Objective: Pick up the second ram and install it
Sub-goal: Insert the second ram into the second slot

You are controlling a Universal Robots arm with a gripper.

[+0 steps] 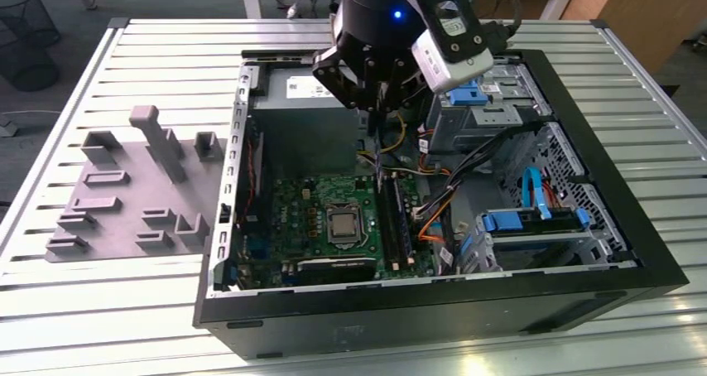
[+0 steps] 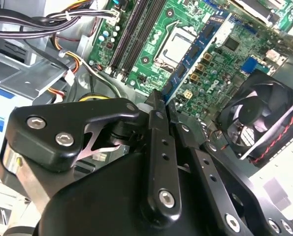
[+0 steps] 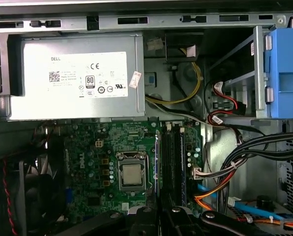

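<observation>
My gripper [image 1: 373, 129] hangs inside the open computer case [image 1: 618, 252], above the motherboard [image 1: 320, 219]. It is shut on the second ram [image 2: 200, 46], a thin green-blue stick seen edge-on. In the first wrist view the ram [image 3: 157, 162] runs out from the gripper [image 3: 158, 212] and hovers beside the long black memory slots [image 3: 173, 162], parallel to them. In the second wrist view the fingertips [image 2: 155, 105] pinch the stick, and the slots [image 2: 136, 29] lie off to one side of it. From outside, the ram [image 1: 379, 167] appears as a dark sliver under the fingers, above the slots [image 1: 395, 223].
The grey power supply [image 3: 77, 73] fills the case's far end. The CPU socket [image 3: 132, 174] lies beside the slots, and loose orange, black and yellow cables [image 1: 442, 210] run close on their other side. A case fan [image 2: 257, 118] and blue drive bays [image 1: 531, 219] flank the board. A grey fixture plate [image 1: 132, 194] rests outside the case.
</observation>
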